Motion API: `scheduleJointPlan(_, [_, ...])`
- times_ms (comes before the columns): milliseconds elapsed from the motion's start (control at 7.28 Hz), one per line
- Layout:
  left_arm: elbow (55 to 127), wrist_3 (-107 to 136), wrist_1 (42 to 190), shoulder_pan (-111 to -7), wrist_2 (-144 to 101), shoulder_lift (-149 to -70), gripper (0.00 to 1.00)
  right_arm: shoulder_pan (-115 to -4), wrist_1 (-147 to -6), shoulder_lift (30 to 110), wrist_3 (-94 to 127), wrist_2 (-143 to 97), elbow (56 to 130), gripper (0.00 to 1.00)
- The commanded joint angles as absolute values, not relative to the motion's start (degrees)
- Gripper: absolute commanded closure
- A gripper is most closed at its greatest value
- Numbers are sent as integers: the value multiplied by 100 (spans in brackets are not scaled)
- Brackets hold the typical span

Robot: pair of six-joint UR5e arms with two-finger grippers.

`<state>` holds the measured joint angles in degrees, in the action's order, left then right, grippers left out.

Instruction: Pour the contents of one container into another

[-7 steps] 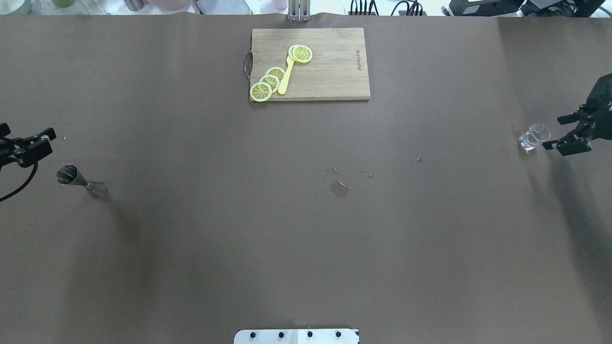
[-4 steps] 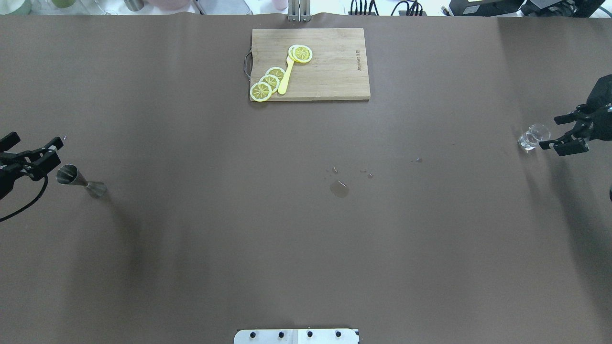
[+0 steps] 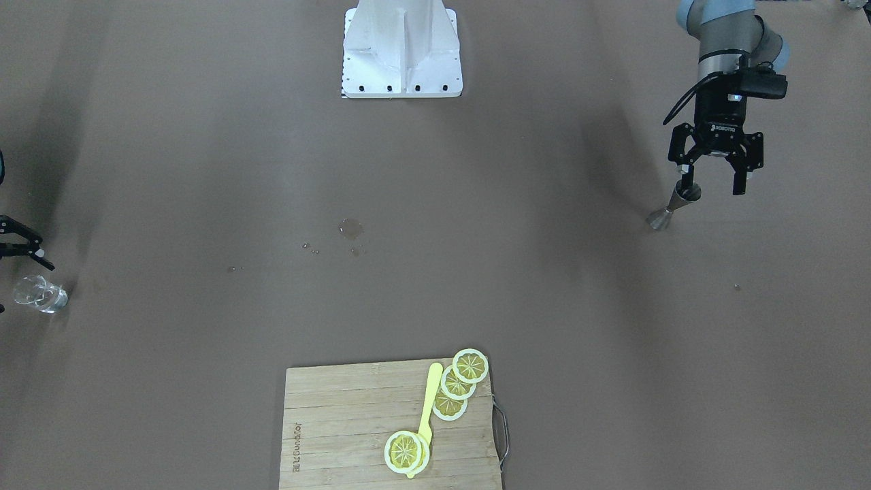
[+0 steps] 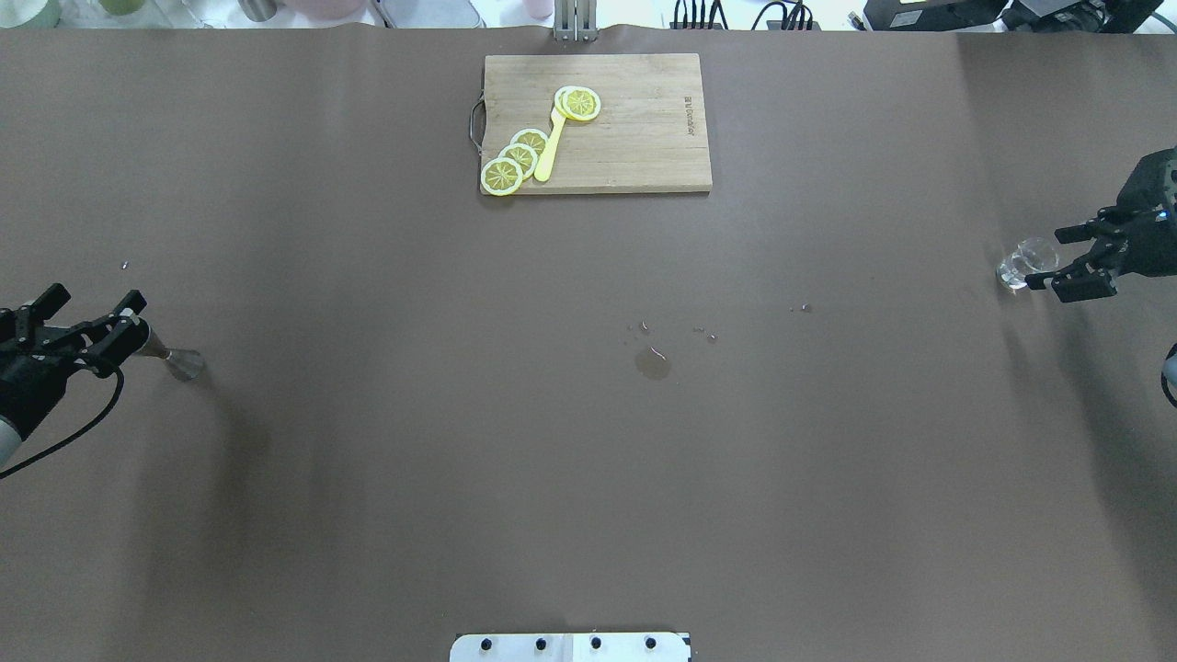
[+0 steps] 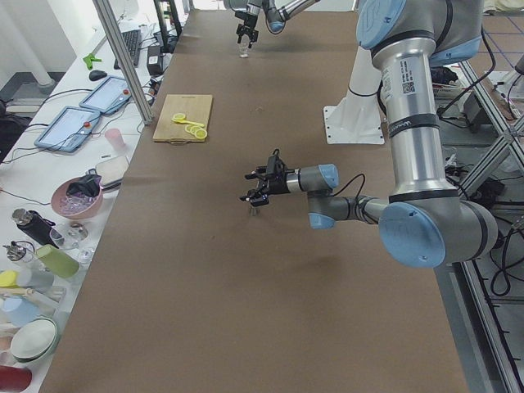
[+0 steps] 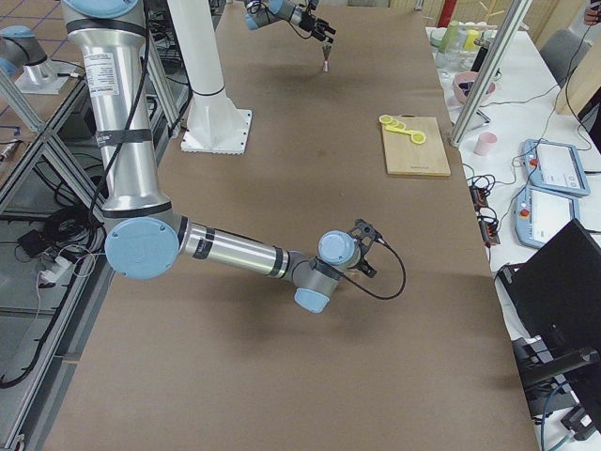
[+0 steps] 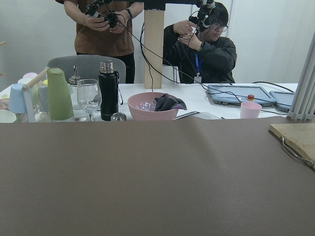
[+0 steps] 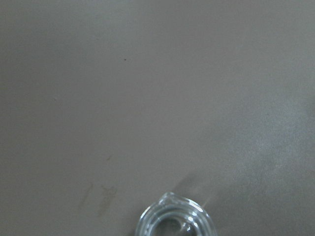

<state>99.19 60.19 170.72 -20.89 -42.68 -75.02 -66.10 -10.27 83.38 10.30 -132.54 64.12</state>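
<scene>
The silver metal jigger (image 4: 177, 360) stands on the brown table at the left; in the front-facing view the jigger (image 3: 668, 209) is at the right. My left gripper (image 4: 99, 298) hovers open over it, one finger covering its upper cone; the same left gripper (image 3: 711, 185) hangs just above the jigger. The clear glass cup (image 4: 1019, 264) stands at the far right, and shows as the cup (image 3: 39, 295) near the left edge. My right gripper (image 4: 1048, 259) is open, its fingers either side of the cup's near edge without touching. The right wrist view holds only the cup's rim (image 8: 175, 220).
A wooden cutting board (image 4: 634, 138) with lemon slices (image 4: 517, 158) and a yellow utensil lies at the far centre. A small puddle (image 4: 653, 364) and drops mark the table's middle. The white base plate (image 4: 570, 646) sits at the near edge. People and bottles stand beyond the table's far edge.
My left gripper has moved toward the robot and to the right, from beside the jigger to over its top. My right gripper has crept closer to the cup.
</scene>
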Motion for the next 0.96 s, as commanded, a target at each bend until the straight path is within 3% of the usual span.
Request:
scheduleJointPlan(0, [9398,6021,17444,-1794,-3868,-7882,4,-6557,-740,8332,1090,-13114,6268,0])
scheduleJointPlan(824, [8377,6012,17912,-1705,-3552,-8463,4,-6100,589,8209,1978,-12349,5660,1])
